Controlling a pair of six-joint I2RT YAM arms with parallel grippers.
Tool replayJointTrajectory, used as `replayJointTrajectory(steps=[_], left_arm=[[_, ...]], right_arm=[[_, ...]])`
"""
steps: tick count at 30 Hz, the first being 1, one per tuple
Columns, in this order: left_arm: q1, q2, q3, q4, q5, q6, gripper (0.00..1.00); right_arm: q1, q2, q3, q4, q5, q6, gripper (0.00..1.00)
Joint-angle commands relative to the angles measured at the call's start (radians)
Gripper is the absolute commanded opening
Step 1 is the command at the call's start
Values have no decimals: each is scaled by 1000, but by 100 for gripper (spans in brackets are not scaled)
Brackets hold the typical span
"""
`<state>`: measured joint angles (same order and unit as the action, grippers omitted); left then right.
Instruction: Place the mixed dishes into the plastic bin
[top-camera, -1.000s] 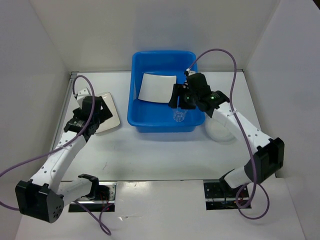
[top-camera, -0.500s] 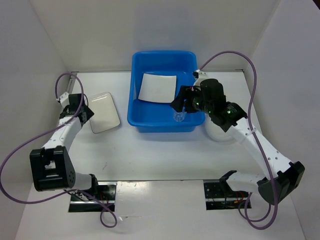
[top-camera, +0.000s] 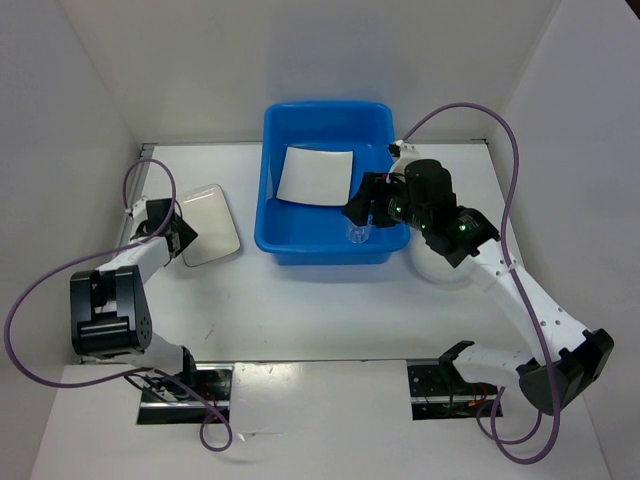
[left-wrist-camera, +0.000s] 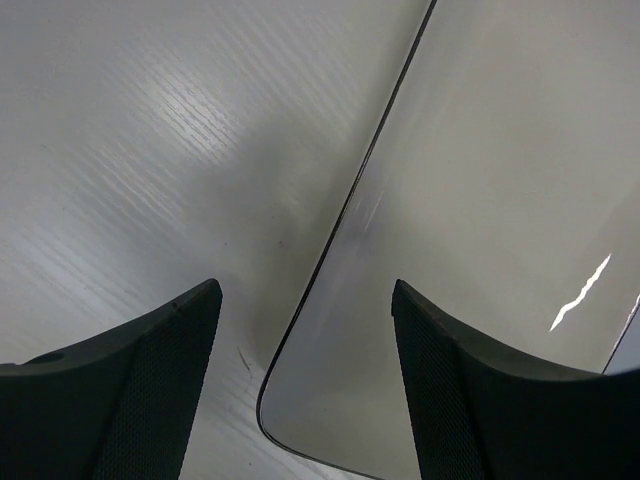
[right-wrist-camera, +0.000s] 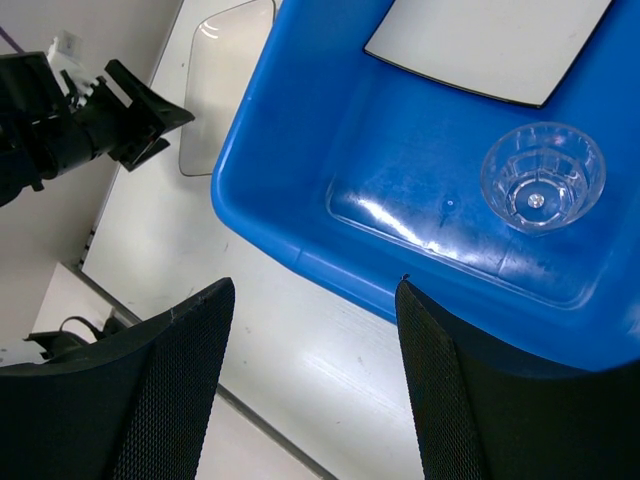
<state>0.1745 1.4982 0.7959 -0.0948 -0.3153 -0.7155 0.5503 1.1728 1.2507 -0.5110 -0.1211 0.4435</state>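
White table (top-camera: 330, 310), walled on three sides: we see the left pincer (left-wrist-camera: 305, 290) spread wide, the rim of the white rounded-rectangle plate (left-wrist-camera: 480, 250) running between its fingers. Our right pincer (right-wrist-camera: 315, 285) hangs wide and empty over the blue plastic bin (top-camera: 325, 125); below and ahead of it, inside the bin, sit the small clear cup (right-wrist-camera: 542, 178) and the flat square plate (top-camera: 315, 175).

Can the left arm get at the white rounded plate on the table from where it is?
Probably yes. The left gripper is open right at the white rounded plate, whose edge runs between its fingers in the wrist view, and nothing lies on it.
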Motion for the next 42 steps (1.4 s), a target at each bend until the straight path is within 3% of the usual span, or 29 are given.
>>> replayJointTrajectory(steps=[1,8,15,20,33,37,42], left_arm=[[19,17,-1,107,19,-25,77],[59,80,9,167,119,-3,74],[91,241,155,93,284,93,74],[118,241,155,132,357,111,73],[140,381,166,188,639,102,53],[140,390,166,188,664,102,40],[140,399,166,179,674,102,15]], right_arm=[[7,-30,0,0,-6,-20,71],[7,-30,0,0,3,-11,71],[7,-30,0,-9,21,-2,71],[7,-30,0,-27,32,8,71],[7,8,27,-46,72,-12,71],[7,17,36,-46,72,-22,71],[-3,18,36,-46,72,-22,71]])
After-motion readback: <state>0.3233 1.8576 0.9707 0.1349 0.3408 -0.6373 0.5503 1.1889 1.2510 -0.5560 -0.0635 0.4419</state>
